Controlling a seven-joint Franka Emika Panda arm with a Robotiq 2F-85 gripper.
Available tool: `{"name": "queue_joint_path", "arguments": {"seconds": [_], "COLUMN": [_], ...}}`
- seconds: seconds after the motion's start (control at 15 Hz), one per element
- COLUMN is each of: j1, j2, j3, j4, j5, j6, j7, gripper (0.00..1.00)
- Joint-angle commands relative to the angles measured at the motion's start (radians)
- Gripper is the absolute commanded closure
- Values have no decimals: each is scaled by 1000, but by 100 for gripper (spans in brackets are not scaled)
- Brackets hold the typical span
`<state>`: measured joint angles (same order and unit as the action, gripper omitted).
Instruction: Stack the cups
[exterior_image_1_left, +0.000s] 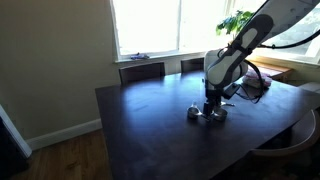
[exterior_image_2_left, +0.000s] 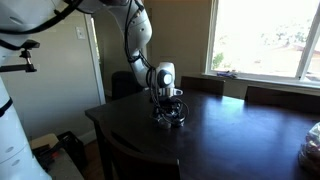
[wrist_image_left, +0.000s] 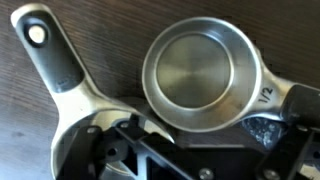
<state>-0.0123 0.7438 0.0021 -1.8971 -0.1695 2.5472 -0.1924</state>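
the cups (exterior_image_1_left: 206, 114) sit close together on the dark bench (exterior_image_1_left: 140, 120), directly under the hand (exterior_image_1_left: 212, 102). in the wrist view the cup marked 1/2 (wrist_image_left: 205, 68) stands upright and empty, mouth up. its flat handle (wrist_image_left: 268, 95) runs off to the lower right. a second cup (wrist_image_left: 75, 150) lies just beside it at lower left, mostly hidden. its long handle (wrist_image_left: 50, 55), with a dark grip and a hanging hole, points away to the upper left. whether the two bowls touch i cannot tell, and i cannot make out a third cup.

they look like thin, stiff steel: light, hard and not fragile. they are also polished and slippery, so a nudge would likely make them skid or spin on the smooth bench. the round wall offers a poor hold. pinching the flat handle close to the bowl, or the rim across the wall, seems safer. the hand appears spread, with dark fingers (wrist_image_left: 130, 150) at either side of the lower edge, pinching nothing.
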Motion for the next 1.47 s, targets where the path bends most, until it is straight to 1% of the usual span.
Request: {"name": "queue_joint_path", "arguments": {"seconds": [0.0, 0.2, 0.33, 0.8, 0.87, 0.93, 1.27, 1.33, 1.4], "j1": [-2, -26, -36, -25, -39, -37, -21, -16, -19], "j2": [-86, -119, -146, -224, -277, -293, -385, -392, -398], "j3": [-2, 24, 39, 50, 56, 57, 62, 60, 66], "j4": [-143, -160, -168, -179, -219, -225, -247, -245, -247], "j5": [-16, 17, 42, 91, 103, 114, 219, 242, 266], "j6": [127, 154, 148, 78, 66, 56, -57, -75, -73], "j7": [-1, -14, -12, 3, -10, -4, 62, 89, 85], "gripper": [0, 0, 0, 0, 0, 0, 0, 0, 0]}}
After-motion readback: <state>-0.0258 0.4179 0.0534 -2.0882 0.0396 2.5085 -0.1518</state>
